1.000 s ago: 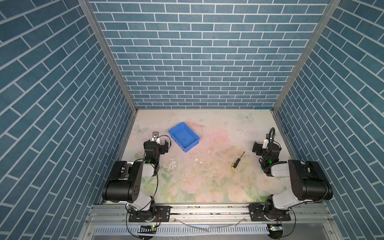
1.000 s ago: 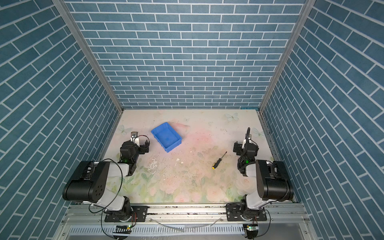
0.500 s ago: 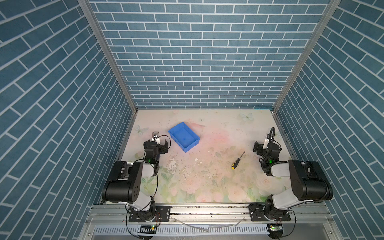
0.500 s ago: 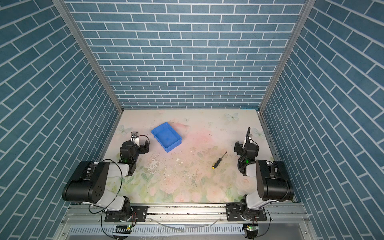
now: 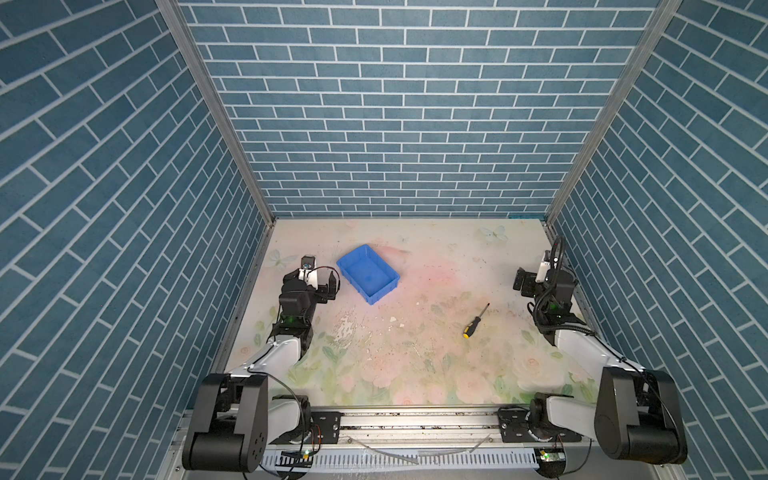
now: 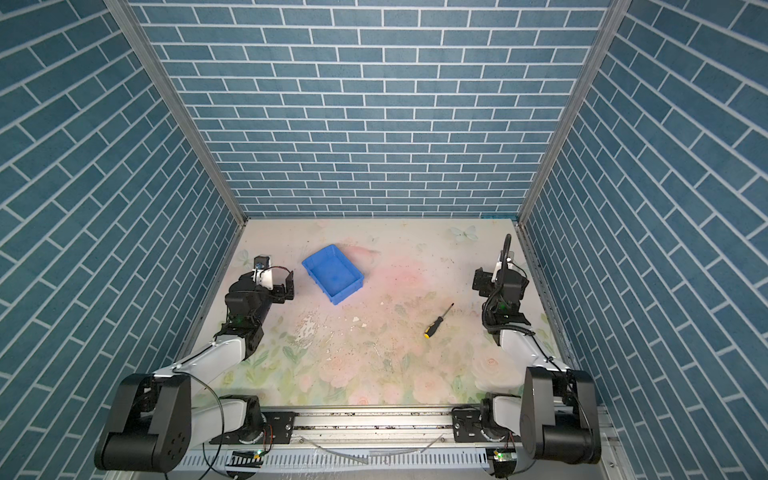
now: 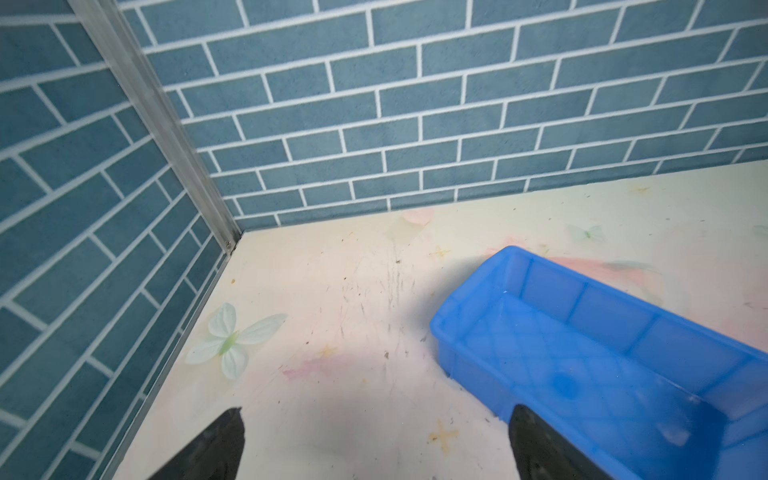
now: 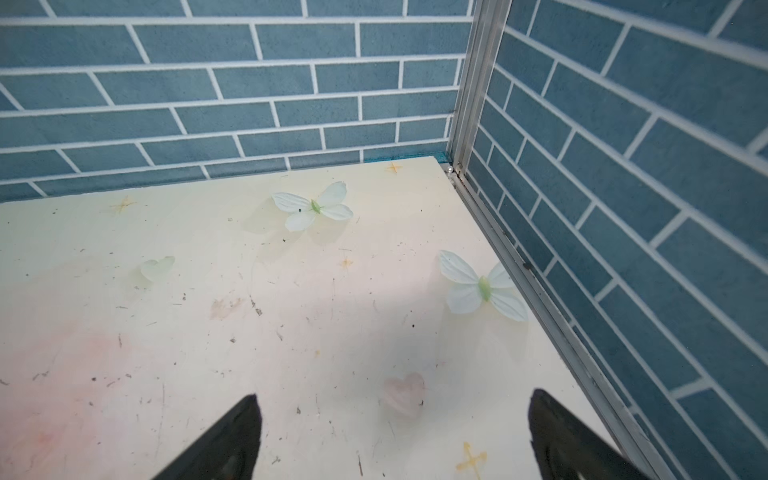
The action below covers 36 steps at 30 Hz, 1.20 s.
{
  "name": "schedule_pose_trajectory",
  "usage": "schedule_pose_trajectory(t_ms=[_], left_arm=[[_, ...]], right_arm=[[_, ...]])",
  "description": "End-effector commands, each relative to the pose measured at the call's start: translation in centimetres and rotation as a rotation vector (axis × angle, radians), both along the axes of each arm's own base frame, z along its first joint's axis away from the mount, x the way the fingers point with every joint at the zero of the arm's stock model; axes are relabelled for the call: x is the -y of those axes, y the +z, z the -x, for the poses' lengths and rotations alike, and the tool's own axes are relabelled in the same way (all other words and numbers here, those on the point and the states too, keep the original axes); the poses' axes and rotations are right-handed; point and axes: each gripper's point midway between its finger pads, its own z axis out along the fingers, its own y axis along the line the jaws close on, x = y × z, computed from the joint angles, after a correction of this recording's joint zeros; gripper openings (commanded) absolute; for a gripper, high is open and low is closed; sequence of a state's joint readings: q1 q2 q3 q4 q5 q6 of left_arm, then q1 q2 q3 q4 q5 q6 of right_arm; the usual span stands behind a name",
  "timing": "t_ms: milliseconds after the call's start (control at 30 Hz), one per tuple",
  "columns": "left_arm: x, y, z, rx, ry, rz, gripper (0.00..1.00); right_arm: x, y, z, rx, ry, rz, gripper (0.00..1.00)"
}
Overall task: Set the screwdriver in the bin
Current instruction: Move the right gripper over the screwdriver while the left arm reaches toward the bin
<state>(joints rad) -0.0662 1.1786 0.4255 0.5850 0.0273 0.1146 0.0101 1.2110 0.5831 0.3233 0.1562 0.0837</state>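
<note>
Nearest us, the screwdriver [image 5: 475, 322] [image 6: 437, 321] lies flat on the counter [image 5: 415, 374], right of middle and nearer the right arm. Its long axis runs on a diagonal, yellow-and-black handle toward the near left, dark tip aimed far right. A step further back sit both tools. The right tool [image 8: 394, 397] has its jaws spread wide with only bare counter between them, and it hangs near the right wall with the screwdriver off to its near-left. Over on the left, the left tool [image 7: 376, 417] is spread just as wide and grips nothing, parked just beside the bin [image 5: 384, 294] [image 6: 348, 293] [image 7: 602, 316]. Furthest back is that blue bin, standing left of middle and turned so its long side runs far-left to near-right. Its bare floor shows all over, and it is well apart from the screwdriver.
</note>
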Motion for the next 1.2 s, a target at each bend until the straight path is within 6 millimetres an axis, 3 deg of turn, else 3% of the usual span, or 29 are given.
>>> schedule_pose_trajectory(t_ms=[0,200,300,533,633,800,933,1067,1167], left_arm=[[3.0,0.7,0.6,-0.044,-0.136,0.000,1.00],[9.3,2.4,2.5,-0.048,-0.361,-0.038,1.00],[12.5,2.9,4.0,-0.055,-0.475,-0.059,1.00],[18.6,3.0,7.9,-0.078,-0.720,-0.067,1.00],[20.6,2.6,9.3,-0.112,-0.808,-0.068,1.00],[23.1,1.5,11.0,-0.136,-0.906,-0.085,1.00],[24.1,1.5,11.3,-0.139,-0.919,-0.049,1.00],[24.8,1.5,12.1,-0.130,-0.952,-0.053,1.00],[25.1,1.2,12.9,-0.147,-0.989,-0.063,1.00]], right_arm=[[-1.2,-1.2,1.4,-0.147,-0.018,-0.045,0.99],[-4.0,0.2,1.6,-0.112,-0.101,-0.105,0.99],[-6.5,0.1,1.6,-0.142,-0.098,-0.176,0.99],[-10.1,-2.1,2.8,-0.288,-0.260,-0.387,0.99],[-10.5,-3.8,4.0,-0.420,-0.357,-0.436,0.99],[-12.1,-7.0,5.0,-0.633,-0.402,-0.451,0.99],[-12.7,-8.9,5.5,-0.729,-0.426,-0.454,0.93],[-13.3,-10.2,6.0,-0.790,-0.449,-0.473,0.81],[-13.7,-11.1,6.4,-0.824,-0.462,-0.499,0.62]])
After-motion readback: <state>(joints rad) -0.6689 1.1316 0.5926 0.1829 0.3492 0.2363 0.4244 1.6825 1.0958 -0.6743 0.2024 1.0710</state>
